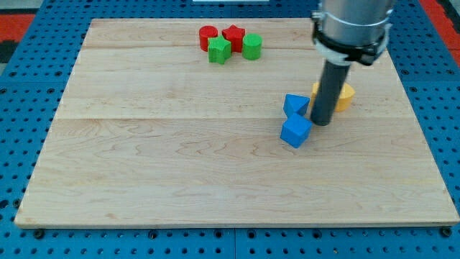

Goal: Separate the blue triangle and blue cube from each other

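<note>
The blue triangle (295, 105) lies right of the board's middle. The blue cube (295, 132) sits just below it, and the two touch or nearly touch. My tip (321, 122) is down on the board just to the right of both blue blocks, level with the gap between them and close to the cube's upper right corner. The rod hides part of the yellow blocks behind it.
Yellow blocks (345, 96) lie right behind the rod, partly hidden. At the view's top sit a red cylinder (208, 36), a red star (233, 34), a green star (219, 50) and a green cylinder (251, 47), clustered together. The wooden board (180, 165) rests on blue pegboard.
</note>
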